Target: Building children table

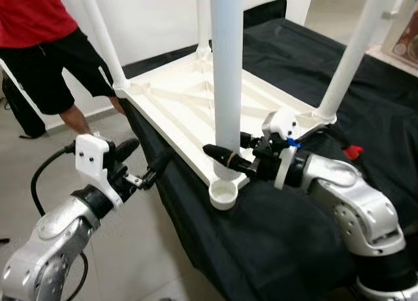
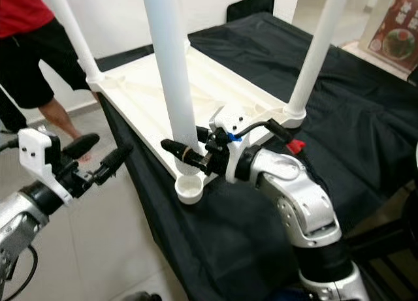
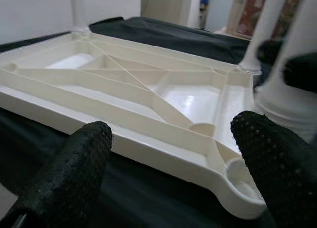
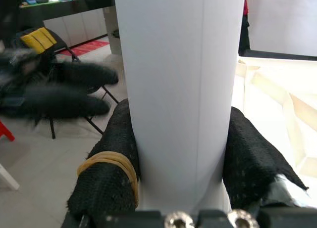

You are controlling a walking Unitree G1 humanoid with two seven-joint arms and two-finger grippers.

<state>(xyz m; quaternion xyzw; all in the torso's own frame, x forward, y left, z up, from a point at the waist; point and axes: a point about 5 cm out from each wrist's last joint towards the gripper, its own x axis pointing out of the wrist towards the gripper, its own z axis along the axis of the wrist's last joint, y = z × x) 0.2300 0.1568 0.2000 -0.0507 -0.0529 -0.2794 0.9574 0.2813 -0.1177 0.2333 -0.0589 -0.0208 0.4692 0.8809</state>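
Note:
A white plastic table top [image 1: 176,98] lies upside down on a black cloth [image 1: 274,249]. Three white legs stand in its corners, one of them on the right [image 1: 356,49]. My right gripper [image 1: 222,151] is shut on a fourth white leg [image 1: 226,72] and holds it upright, fingers [image 4: 109,173] pressed on both sides. The leg's lower end hangs just above the empty round socket [image 1: 224,195] at the near corner. My left gripper [image 1: 149,154] is open beside the table's near left edge, its fingers [image 3: 74,168] apart, with nothing between them.
A person in a red shirt and black shorts [image 1: 46,46] stands at the back left on the grey floor. The cloth-covered surface runs to the right and back. A folding chair [image 4: 94,119] shows beyond the leg in the right wrist view.

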